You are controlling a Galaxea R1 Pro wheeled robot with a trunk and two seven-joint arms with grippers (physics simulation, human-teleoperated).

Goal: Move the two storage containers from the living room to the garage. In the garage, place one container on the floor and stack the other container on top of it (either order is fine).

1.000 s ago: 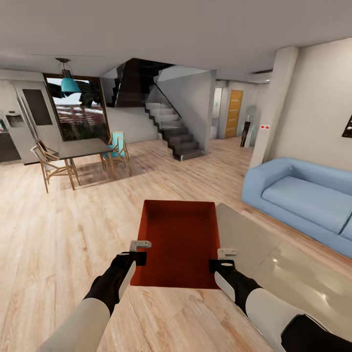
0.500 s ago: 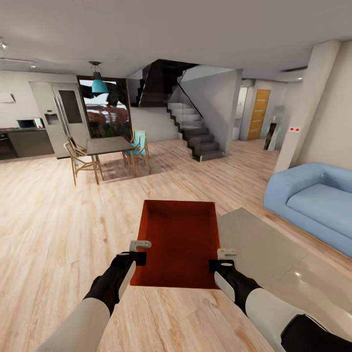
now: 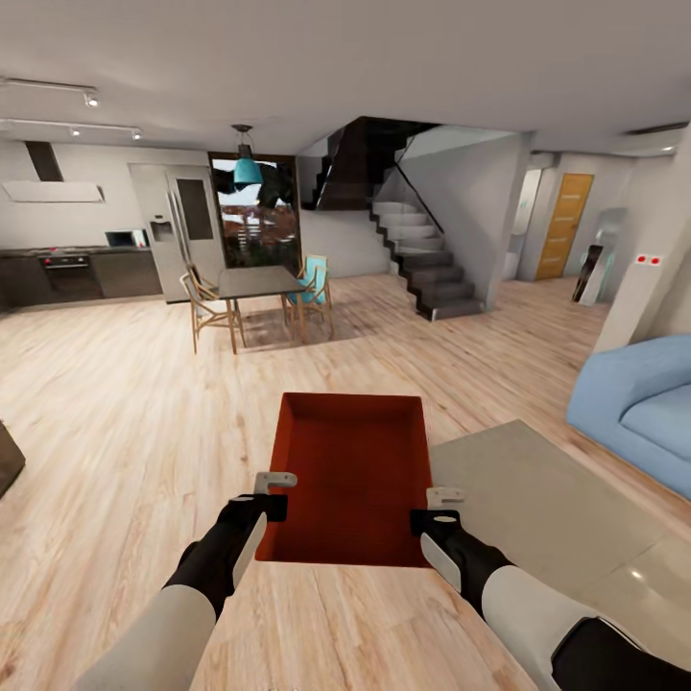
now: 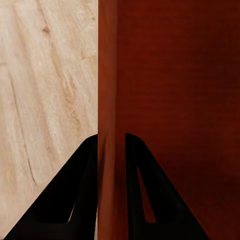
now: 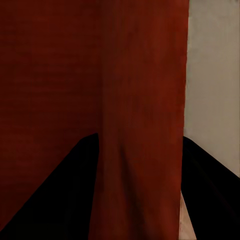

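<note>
I hold one red-orange storage container (image 3: 350, 470) level in front of me, above the light wood-plank floor (image 3: 125, 432) of the living room. My left gripper (image 3: 275, 485) is shut on its left wall near the closest corner. My right gripper (image 3: 443, 504) is shut on its right wall. In the left wrist view the dark fingers (image 4: 85, 165) pinch the thin red wall (image 4: 107, 90), one on each side, at the left gripper (image 4: 111, 140). In the right wrist view the right gripper (image 5: 142, 137) straddles the container's wall (image 5: 142, 90) in the same way. The bin is open-topped and looks empty.
A blue sofa (image 3: 638, 403) stands at the right, with a low grey glossy surface (image 3: 537, 499) in front of it. Ahead are a dining table with chairs (image 3: 257, 283), a dark staircase (image 3: 427, 259), an orange door (image 3: 561, 226) and kitchen units (image 3: 77, 274). A dark object (image 3: 8, 456) touches the left edge.
The whole view has swung left: the sofa, stairs and dining table slid rightward and the kitchen came into sight. The container and both grippers keep the same place relative to me.
</note>
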